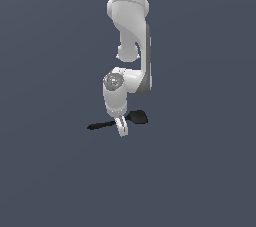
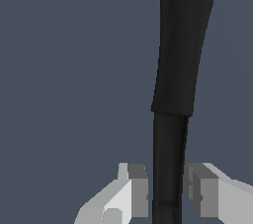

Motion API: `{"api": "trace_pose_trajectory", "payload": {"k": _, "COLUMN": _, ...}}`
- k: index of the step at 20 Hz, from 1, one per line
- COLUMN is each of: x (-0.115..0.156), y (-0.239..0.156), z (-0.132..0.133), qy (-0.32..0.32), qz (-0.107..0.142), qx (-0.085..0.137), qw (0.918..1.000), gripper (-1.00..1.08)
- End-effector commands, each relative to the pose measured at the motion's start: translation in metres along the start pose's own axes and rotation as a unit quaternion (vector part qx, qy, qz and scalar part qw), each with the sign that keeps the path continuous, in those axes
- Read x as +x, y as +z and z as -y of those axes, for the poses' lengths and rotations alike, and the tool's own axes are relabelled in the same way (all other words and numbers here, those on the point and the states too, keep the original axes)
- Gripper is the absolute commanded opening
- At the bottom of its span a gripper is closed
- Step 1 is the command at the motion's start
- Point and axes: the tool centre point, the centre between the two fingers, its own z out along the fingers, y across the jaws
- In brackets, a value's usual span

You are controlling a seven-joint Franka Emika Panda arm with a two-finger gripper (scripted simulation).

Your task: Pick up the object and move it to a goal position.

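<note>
The object (image 1: 139, 116) is a thin black spoon-like utensil lying flat on the dark grey floor. Its rounded head points to the exterior view's right and its tapering handle to the left. My gripper (image 1: 121, 130) is lowered over the handle close to the head. In the wrist view the object (image 2: 182, 45) runs as a black bar between my two fingers (image 2: 134, 192), which straddle it. A narrow strip of floor shows on each side between pad and handle, so the gripper (image 2: 167, 191) is open around it and not pressing on it.
The white arm (image 1: 131, 26) comes down from the top of the exterior view, right above the object. Around it there is only uniform dark grey floor (image 1: 200, 171), with no other objects or edges in sight.
</note>
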Motion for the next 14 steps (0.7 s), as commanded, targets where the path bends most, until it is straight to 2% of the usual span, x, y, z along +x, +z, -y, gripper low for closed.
{"api": "trace_pose_trajectory", "payload": {"k": 1, "x": 0.000, "y": 0.000, "z": 0.001, "qy": -0.001, "qz": 0.000, "qx": 0.000, "qw": 1.0000, "gripper": -1.00}}
{"api": "trace_pose_trajectory", "payload": {"k": 8, "x": -0.003, "y": 0.000, "z": 0.002, "qy": 0.000, "qz": 0.000, "qx": 0.000, "qw": 1.0000, "gripper": -1.00}}
{"api": "trace_pose_trajectory", "payload": {"k": 14, "x": -0.024, "y": -0.004, "z": 0.017, "qy": 0.000, "qz": 0.000, "qx": 0.000, "qw": 1.0000, "gripper": -1.00}}
